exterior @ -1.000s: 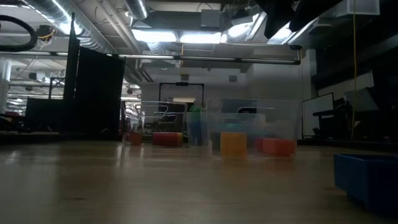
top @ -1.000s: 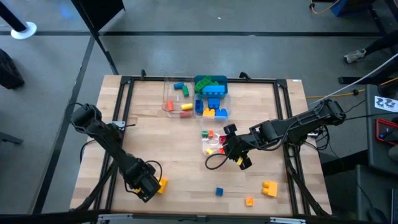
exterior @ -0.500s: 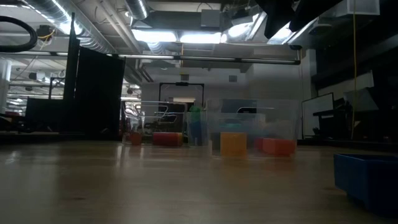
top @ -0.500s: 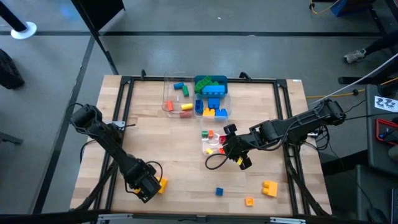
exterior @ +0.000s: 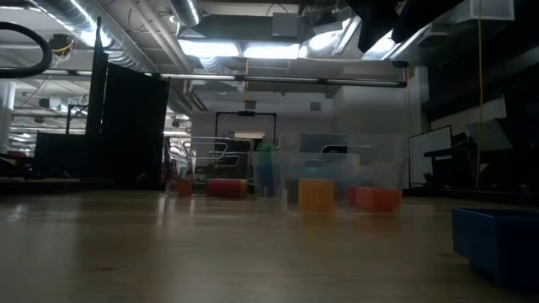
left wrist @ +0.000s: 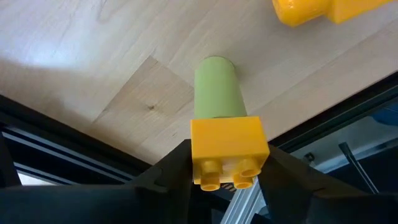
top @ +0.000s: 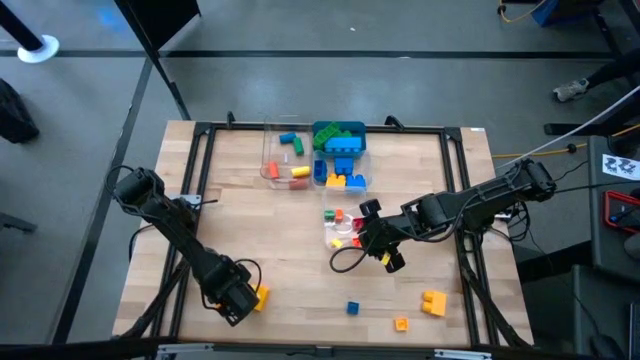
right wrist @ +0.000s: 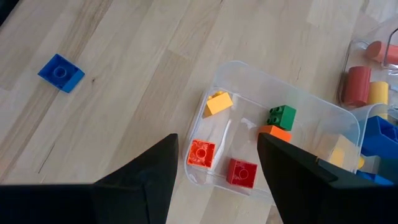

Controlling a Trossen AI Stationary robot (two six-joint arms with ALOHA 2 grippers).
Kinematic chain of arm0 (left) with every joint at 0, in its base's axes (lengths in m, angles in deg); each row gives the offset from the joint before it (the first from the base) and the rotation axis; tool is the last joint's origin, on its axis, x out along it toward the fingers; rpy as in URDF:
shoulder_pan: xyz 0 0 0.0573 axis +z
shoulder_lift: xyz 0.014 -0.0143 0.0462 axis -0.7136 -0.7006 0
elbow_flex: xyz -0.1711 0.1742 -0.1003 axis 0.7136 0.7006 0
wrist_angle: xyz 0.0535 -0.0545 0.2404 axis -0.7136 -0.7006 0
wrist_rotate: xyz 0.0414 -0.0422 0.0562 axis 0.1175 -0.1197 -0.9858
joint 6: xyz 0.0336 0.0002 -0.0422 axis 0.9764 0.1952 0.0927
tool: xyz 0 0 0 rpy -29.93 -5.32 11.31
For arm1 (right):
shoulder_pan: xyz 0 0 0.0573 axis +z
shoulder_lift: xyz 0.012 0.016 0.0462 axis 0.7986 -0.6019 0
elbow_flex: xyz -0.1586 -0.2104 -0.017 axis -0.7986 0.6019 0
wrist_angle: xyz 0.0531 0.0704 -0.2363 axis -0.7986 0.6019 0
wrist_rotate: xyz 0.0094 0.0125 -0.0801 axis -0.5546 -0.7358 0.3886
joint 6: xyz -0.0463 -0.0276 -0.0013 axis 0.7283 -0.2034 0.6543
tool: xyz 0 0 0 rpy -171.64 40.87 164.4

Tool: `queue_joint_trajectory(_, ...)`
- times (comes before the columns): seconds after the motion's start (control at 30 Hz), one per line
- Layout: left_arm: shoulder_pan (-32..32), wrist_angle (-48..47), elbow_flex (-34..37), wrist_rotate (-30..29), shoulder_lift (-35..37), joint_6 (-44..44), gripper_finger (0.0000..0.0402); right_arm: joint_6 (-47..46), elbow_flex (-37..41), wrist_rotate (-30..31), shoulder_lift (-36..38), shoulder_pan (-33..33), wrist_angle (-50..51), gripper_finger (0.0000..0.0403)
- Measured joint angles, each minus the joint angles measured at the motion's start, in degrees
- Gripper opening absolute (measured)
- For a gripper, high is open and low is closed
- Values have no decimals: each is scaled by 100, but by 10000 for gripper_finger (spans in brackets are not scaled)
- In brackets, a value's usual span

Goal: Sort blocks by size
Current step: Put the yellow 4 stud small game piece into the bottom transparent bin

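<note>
1. The left gripper (top: 245, 298) sits low at the near-left corner of the bench (top: 250, 230). In the left wrist view a yellow brick (left wrist: 228, 151) lies squarely between its jaws, studs turned back toward the camera. Both fingers appear to press its sides, so the jaws seem clenched on it.

2. A pale green cylinder (left wrist: 216, 87) stands straight ahead of that brick, touching its far face. Its long axis runs on in line with the reach of the jaws.

3. A second yellow piece (left wrist: 323, 9) lies farther ahead and off to one side, apart from both.

4. The right gripper (top: 372, 240) hangs over the middle of the bench, just right of a small clear tub (right wrist: 339, 124). Its jaws are released and hold nothing.

5. That tub holds small pieces: two red bricks (right wrist: 201, 152), a yellow one, a green one and an orange one.

6. Loose blocks lie on the near right of the bench: a blue brick (top: 352, 308), a small orange brick (top: 401, 323) and a larger orange-yellow brick (top: 433, 302). All three are nearer the right arm.

7. The sorting tubs stand at the far middle of the bench, so the held yellow brick probably has to travel away and to the right.
</note>
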Motion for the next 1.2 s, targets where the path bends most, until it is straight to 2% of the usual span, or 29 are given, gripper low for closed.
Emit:
queue_joint_trajectory(0.17,10,0,0,43,2,-26,133,-2,0,0,0,0,0,223)
queue_joint_trajectory(0.37,87,37,0,328,2,25,143,0,0,0,0,0,0,223)
queue_joint_trajectory(0.67,304,24,-118,625,128,334,138,0,0,0,0,0,63,223)
queue_joint_trajectory(0.97,721,59,-129,692,618,285,143,-286,0,-2,41,0,1038,223)
queue_joint_trajectory(1.1,1043,368,-129,365,637,260,144,-680,2,-2,178,0,1530,223)
queue_joint_trajectory(1.2,1333,1001,-129,-357,596,324,144,-1047,2,-6,265,0,1889,223)
